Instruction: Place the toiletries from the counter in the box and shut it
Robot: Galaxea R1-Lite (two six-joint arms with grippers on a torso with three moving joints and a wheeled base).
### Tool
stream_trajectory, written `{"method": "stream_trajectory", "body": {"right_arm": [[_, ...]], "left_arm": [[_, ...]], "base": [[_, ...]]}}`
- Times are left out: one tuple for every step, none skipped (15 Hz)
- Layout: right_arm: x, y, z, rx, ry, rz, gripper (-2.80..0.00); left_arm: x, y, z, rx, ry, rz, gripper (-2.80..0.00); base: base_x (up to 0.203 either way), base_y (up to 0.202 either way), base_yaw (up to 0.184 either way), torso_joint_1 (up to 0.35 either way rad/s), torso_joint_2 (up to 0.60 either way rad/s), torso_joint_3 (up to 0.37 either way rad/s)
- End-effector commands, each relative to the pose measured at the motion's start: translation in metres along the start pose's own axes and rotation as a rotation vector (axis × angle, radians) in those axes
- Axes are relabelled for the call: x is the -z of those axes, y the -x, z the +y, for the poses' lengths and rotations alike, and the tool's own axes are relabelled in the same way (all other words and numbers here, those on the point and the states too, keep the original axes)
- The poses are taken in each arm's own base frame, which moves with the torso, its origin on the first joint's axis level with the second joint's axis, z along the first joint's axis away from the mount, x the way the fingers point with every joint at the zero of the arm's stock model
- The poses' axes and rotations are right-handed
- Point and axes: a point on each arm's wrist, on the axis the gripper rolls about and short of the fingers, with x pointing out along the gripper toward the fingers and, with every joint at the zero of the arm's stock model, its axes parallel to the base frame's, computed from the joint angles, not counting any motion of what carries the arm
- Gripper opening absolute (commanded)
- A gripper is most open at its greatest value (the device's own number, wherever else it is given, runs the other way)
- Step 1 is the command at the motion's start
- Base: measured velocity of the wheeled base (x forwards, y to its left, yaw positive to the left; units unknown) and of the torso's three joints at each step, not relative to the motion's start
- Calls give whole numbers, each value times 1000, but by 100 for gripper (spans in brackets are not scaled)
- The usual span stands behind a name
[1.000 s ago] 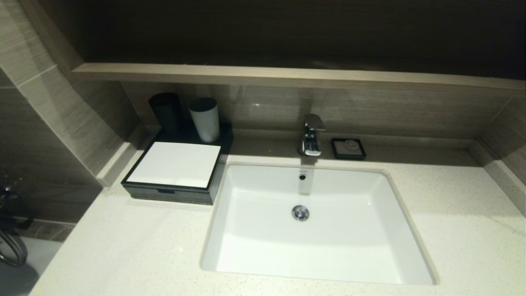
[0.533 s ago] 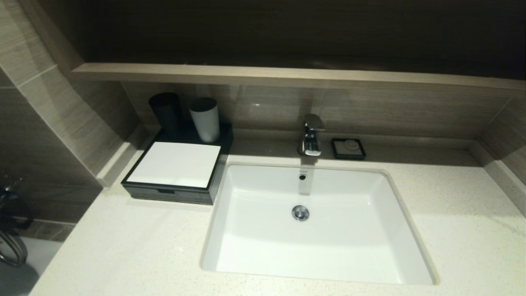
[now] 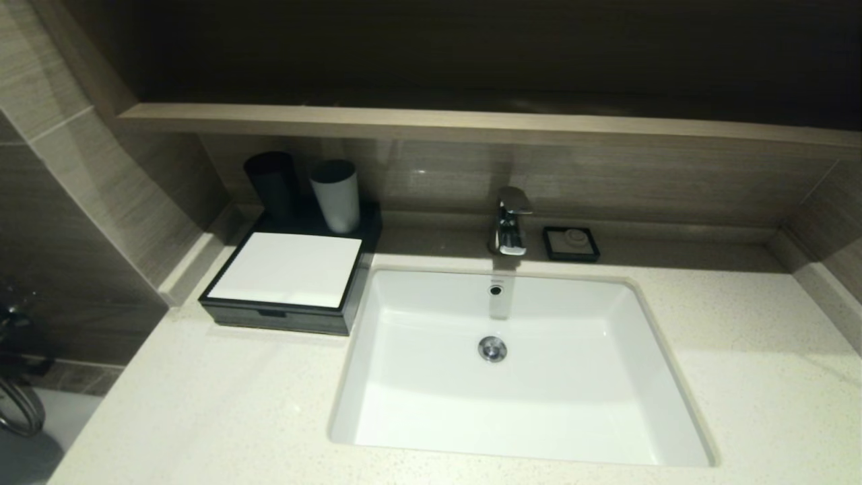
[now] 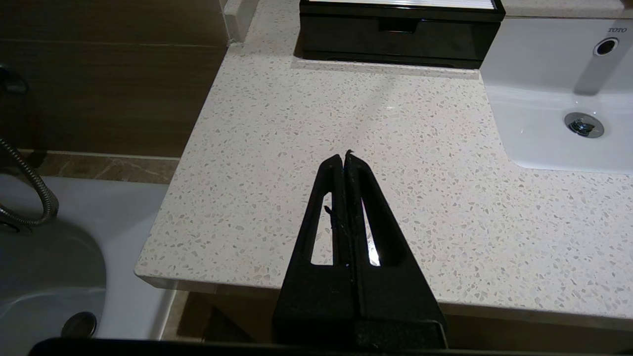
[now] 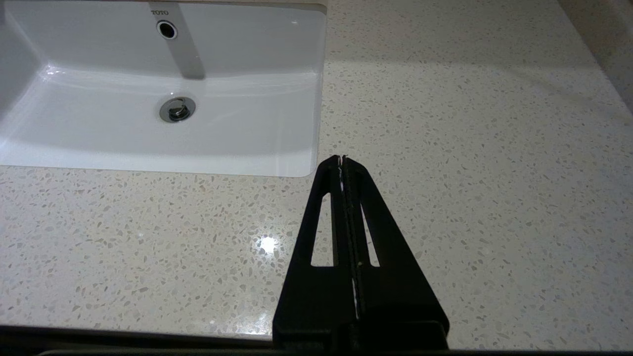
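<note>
The speckled off-white surface (image 3: 202, 404) carries a white rectangular basin (image 3: 417, 404) set into it, with a chrome tap (image 3: 510, 221) at its far edge and a small black square soap dish (image 3: 571, 243) just beside the tap on the right. The low black box (image 3: 283, 318) with the large white top panel stands at the far left of the surface, touching the basin's left rim, and its notched drawer front sits flush with the box. A black cup (image 3: 271, 180) and a white cup (image 3: 335, 195) stand upright side by side on the back part of the box, under the brown wooden ledge (image 3: 471, 124). No slim translucent packets show on the surface in any view. The left hand (image 4: 344, 157) hangs above the near left part of the surface, facing the box's drawer front, its fingers pressed together and holding nothing. The right hand (image 5: 342, 159) hangs above the near right part of the surface, just past the basin's near right corner, its fingers likewise pressed together and empty. Neither hand shows in the head view.
</note>
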Motion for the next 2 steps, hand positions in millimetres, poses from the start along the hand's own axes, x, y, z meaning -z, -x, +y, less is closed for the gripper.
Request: {"method": "stream_trajectory", "body": {"right_arm": [[0, 0, 0, 0, 0, 0, -280], [0, 0, 0, 0, 0, -1, -280]], "left_arm": [[0, 0, 0, 1, 0, -1, -280], [0, 0, 0, 0, 0, -1, -280]], "base": [[0, 0, 0, 0, 0, 0], [0, 0, 0, 0, 0, 0]]}}
